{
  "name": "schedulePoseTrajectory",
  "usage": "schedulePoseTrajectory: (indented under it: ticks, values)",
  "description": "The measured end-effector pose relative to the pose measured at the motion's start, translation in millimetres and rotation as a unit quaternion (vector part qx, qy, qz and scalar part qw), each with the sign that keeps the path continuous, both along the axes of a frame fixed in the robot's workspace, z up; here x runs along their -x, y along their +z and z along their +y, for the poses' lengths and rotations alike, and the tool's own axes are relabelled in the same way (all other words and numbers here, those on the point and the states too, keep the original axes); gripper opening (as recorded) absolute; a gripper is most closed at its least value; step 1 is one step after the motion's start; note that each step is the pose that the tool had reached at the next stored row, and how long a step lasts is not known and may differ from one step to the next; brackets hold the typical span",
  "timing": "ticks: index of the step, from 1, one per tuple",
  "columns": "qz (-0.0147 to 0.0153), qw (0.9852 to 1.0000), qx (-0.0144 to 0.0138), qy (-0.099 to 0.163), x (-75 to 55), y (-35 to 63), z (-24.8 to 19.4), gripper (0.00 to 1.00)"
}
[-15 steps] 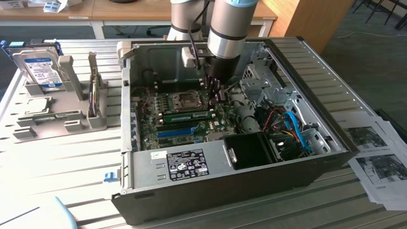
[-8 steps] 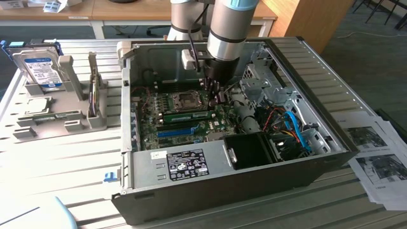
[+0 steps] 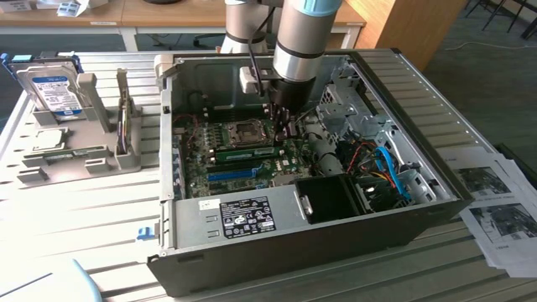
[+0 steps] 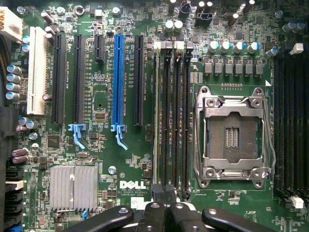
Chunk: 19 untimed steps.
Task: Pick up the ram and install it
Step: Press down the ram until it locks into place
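Note:
The ram (image 3: 248,152), a green stick with a white label, stands on edge in a memory slot of the motherboard inside the open computer case (image 3: 419,220). In the wrist view the ram (image 4: 157,121) shows edge-on as a thin pale strip in the outermost of the black slots beside the CPU socket (image 4: 233,135). My gripper (image 3: 283,126) hangs down into the case beside the socket, just above the board. The gripper (image 4: 164,192) is shut, its black fingertips pressed together over one end of the slot row. Nothing shows between them.
A grey stand (image 3: 67,160) at the exterior view's left holds a blue-labelled hard drive (image 3: 52,91) and a square CPU chip (image 3: 49,139). Inside the case are a black fan shroud (image 3: 331,198) and blue cables (image 3: 390,167). Printed sheets (image 3: 495,207) lie on the right.

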<state>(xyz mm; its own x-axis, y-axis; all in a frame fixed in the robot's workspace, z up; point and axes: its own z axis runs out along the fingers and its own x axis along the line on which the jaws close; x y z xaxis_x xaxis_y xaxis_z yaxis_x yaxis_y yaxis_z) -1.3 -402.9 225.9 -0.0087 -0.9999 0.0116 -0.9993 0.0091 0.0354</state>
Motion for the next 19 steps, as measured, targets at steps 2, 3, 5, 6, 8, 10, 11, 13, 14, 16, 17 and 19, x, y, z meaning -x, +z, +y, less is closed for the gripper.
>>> schedulePoseTrajectory:
  ticks: [2,3,5,6,8,10,11,13,14,16,17,19]
  values:
    - [0.0,1.0,0.0001,0.0,0.0,0.0,0.0,0.09]
    - [0.0,1.0,0.0001,0.0,0.0,0.0,0.0,0.09]
    - [0.0,1.0,0.0,0.0,0.0,-0.2,0.0,0.09]
    - [0.0,1.0,0.0,0.0,0.0,-0.5,0.0,0.09]
    - [0.0,1.0,0.0,0.0,0.0,-1.1,0.0,0.09]
    - [0.0001,1.0,0.0002,0.0,0.0,-1.2,0.0,0.09]
    - [0.0,1.0,0.0002,0.0,0.0,-1.3,0.0,0.09]
    - [0.0,1.0,0.0,0.0,0.0,-1.4,0.0,0.09]
    - [0.0,1.0,0.0,0.0,0.0,-1.4,0.0,0.09]
    - [0.0,1.0,0.0,0.0,0.0,-1.6,0.0,0.09]
    - [0.0,1.0,0.0,0.0,0.0,-1.6,0.0,0.09]
    - [0.0,1.0,0.0,0.0,0.0,-1.7,0.0,0.09]
